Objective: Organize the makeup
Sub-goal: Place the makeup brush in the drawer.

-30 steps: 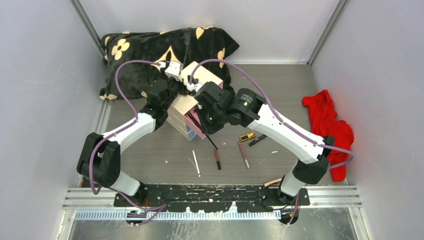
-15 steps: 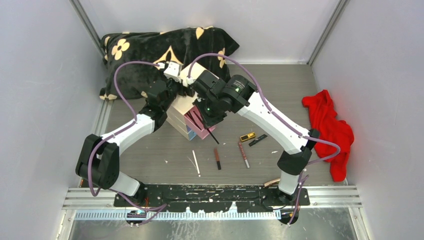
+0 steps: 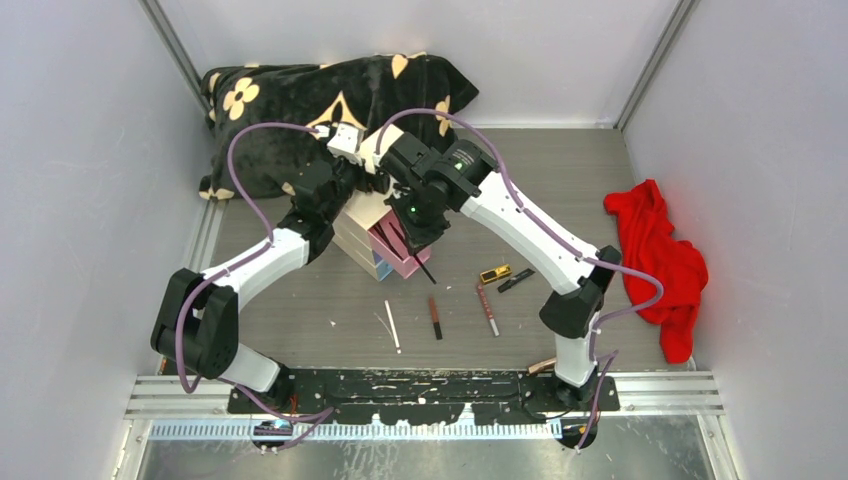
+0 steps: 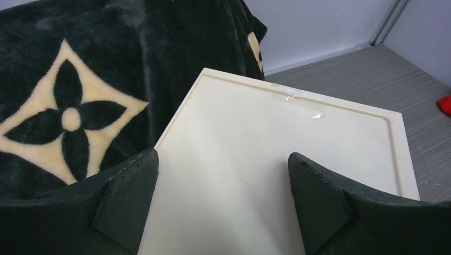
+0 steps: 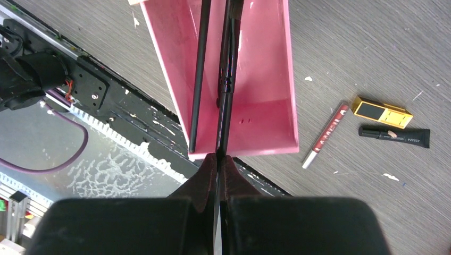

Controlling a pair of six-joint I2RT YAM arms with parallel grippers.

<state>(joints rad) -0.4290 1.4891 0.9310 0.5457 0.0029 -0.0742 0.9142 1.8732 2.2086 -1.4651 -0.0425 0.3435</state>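
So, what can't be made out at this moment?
Top view: pink drawer contents, hidden by the right gripper.
Right wrist: far end of the held black pencil, cut off by the top edge.
Left wrist: cream box drawers, out of frame; only its top shows.

Left fingers (image 4: 125, 207) spread wide, right fingers (image 5: 205, 180) pinched tightly together.
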